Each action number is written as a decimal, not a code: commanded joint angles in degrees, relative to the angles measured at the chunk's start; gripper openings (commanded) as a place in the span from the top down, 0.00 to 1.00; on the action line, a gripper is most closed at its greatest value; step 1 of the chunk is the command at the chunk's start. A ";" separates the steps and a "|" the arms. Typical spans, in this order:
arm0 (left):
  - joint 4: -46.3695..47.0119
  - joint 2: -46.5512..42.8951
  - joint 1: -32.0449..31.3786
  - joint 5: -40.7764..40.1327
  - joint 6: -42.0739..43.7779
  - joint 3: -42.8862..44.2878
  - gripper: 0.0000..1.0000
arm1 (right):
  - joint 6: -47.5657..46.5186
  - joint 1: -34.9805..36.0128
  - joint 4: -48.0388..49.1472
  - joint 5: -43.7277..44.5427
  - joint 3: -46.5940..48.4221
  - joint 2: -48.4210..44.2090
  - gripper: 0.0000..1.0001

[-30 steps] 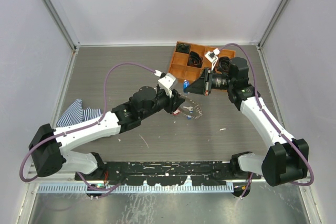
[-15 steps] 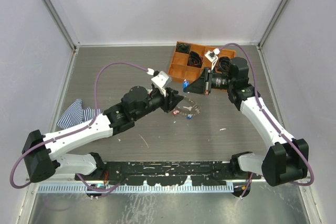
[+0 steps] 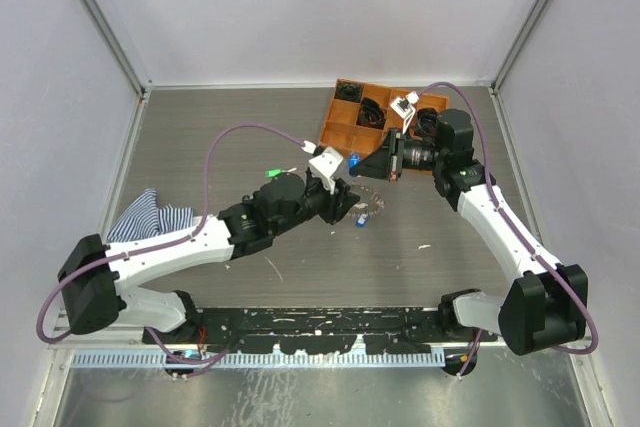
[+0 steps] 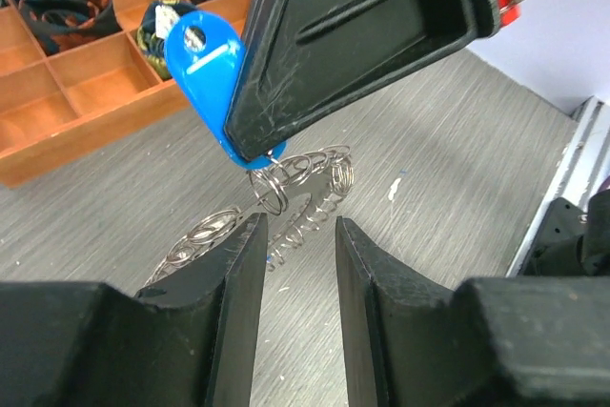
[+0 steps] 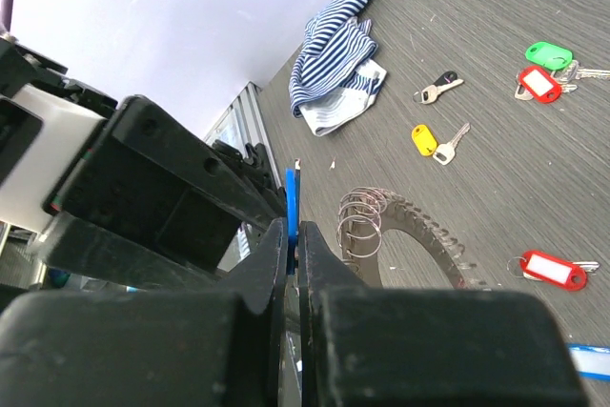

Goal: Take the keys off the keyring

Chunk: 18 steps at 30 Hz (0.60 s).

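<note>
1. Two claws are busy right of the table's centre. The right gripper (image 5: 294, 226) is clamped flat on a blue plastic key tag (image 4: 200, 54), holding it raised just above the thin grey metal keyring (image 4: 295, 188) with its fringe of small wire links.
2. Over to the left gripper (image 4: 297, 235): its jaws are apart with nothing pinched. Its tips sit well above the grey wood-grain table (image 3: 250, 127), and the ring's near rim shows in the gap beyond them.
3. The keyring hangs in the air off the near side of the tray. It hangs from the spot where the tag's small split ring hooks into it.
4. We judge the ring light, springy and slippery, a loose wire thing that will trail after the tag unless pinned.
5. The best hold looks to be the rim right beside the link that carries the blue tag. The tag itself is stiff and flat, so it makes a sound handle.
6. Off the ring we count a green-tagged key (image 5: 548, 52), a red-tagged key (image 5: 538, 83) and a yellow-tagged key (image 5: 424, 138), all well apart from it.
7. Another red tag (image 5: 553, 269) sits just beside the rim, and we cannot tell whether it is attached.
8. Now the container: an orange compartment tray (image 3: 335, 137) sits at the table's far edge, toward the right corner.
9. Black coiled bundles (image 3: 372, 107) fill several of its cells, while the cells nearest the ring show only orange floor. We see no keys in it.
</note>
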 commanded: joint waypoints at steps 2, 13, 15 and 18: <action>1.19 1.35 -0.48 -7.16 -0.92 3.99 0.65 | 0.61 0.15 3.79 -0.43 1.60 -1.52 0.99; 1.32 1.90 -0.55 -9.16 -1.46 4.61 0.69 | 0.57 0.21 3.77 -0.42 1.49 -1.47 0.99; 1.14 1.73 -0.50 -9.29 -1.37 4.61 0.69 | 0.63 0.13 3.76 -0.35 1.55 -1.45 0.99; 1.12 1.68 -0.51 -9.21 -1.09 4.47 0.70 | 0.69 0.13 3.75 -0.35 1.46 -1.45 0.99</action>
